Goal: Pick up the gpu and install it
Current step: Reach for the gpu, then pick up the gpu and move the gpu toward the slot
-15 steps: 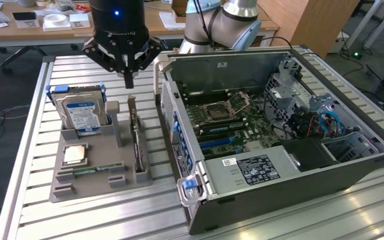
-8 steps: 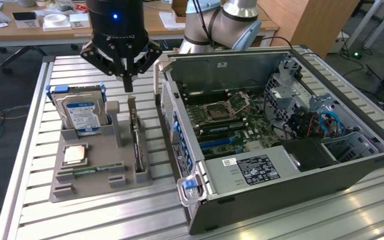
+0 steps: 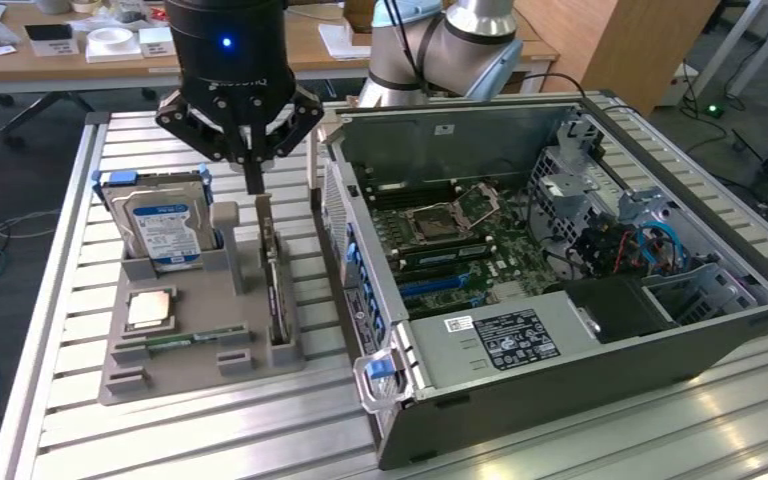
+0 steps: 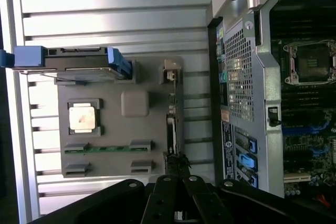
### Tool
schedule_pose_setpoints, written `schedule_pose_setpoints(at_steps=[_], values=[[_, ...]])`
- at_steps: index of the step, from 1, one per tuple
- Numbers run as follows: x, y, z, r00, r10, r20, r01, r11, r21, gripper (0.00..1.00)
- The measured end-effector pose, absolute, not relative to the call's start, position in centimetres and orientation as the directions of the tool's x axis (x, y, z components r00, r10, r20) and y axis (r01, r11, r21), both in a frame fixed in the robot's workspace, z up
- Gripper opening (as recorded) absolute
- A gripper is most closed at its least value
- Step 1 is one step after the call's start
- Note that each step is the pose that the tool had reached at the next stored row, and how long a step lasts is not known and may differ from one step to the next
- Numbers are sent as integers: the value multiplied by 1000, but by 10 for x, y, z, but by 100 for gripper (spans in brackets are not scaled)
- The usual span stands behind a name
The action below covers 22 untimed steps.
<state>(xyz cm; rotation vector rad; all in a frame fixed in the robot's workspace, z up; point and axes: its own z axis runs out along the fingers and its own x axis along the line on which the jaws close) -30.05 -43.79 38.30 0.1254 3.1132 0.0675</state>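
Observation:
The gpu is a thin dark card standing on edge in a slot of the grey holder, on the side nearest the computer case. In the wrist view the gpu is a slim dark strip. My gripper hangs just above the gpu's far end with its fingers pressed together and nothing between them. In the wrist view the gripper tips meet at the end of the card. The open computer case lies on its side at the exterior view's right, with its motherboard exposed.
The holder also carries a silver hard drive with a blue-white label, a square processor and a small green memory stick. Everything rests on a slatted metal table. The arm's base stands behind the case.

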Motion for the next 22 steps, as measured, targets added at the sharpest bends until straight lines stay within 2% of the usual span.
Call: schedule_pose_setpoints(at_steps=[22], values=[[-305, -443, 382, -996, 81, -23, 80, 996, 44, 11]])
